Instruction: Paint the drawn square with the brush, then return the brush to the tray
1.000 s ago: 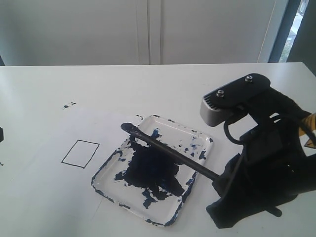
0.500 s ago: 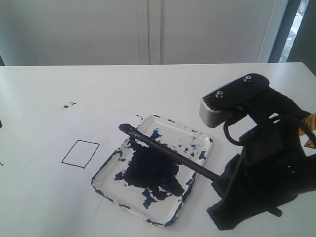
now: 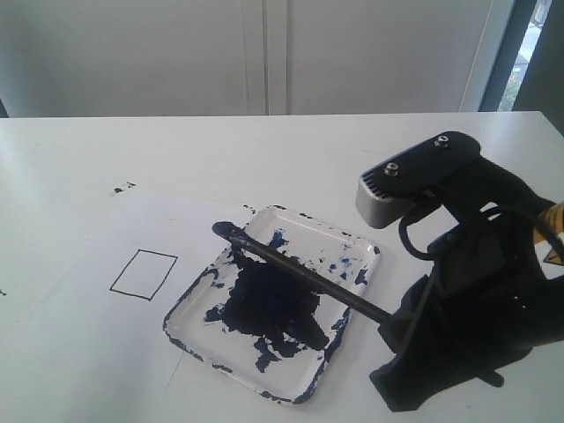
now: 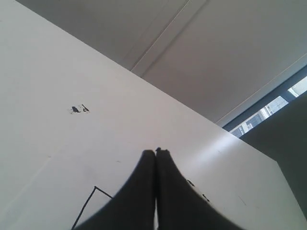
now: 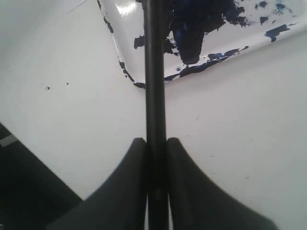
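Note:
The brush [image 3: 300,269] is a long black stick slanting over the tray [image 3: 354,245], a clear tray smeared with dark blue paint. Its dark tip [image 3: 224,229] reaches past the tray's far left rim, toward the paper. My right gripper [image 3: 392,317] is shut on the handle end beside the tray's right edge. The right wrist view shows both fingers [image 5: 156,141] clamped on the handle [image 5: 155,72], with the tray's rim [image 5: 125,72] beyond. The drawn square [image 3: 144,274] lies blank on the paper, left of the tray. My left gripper [image 4: 156,151] is shut and empty well above the table, out of the exterior view.
White paper [image 3: 88,256] covers the left part of the white table. Small paint specks [image 3: 123,187] mark the table behind the paper, and they also show in the left wrist view as specks [image 4: 79,109]. The right arm's dark bulk [image 3: 476,291] fills the lower right.
The brush tip is still just off the tray's corner. A dark bit of the left arm at the exterior view's left edge has gone out of sight.

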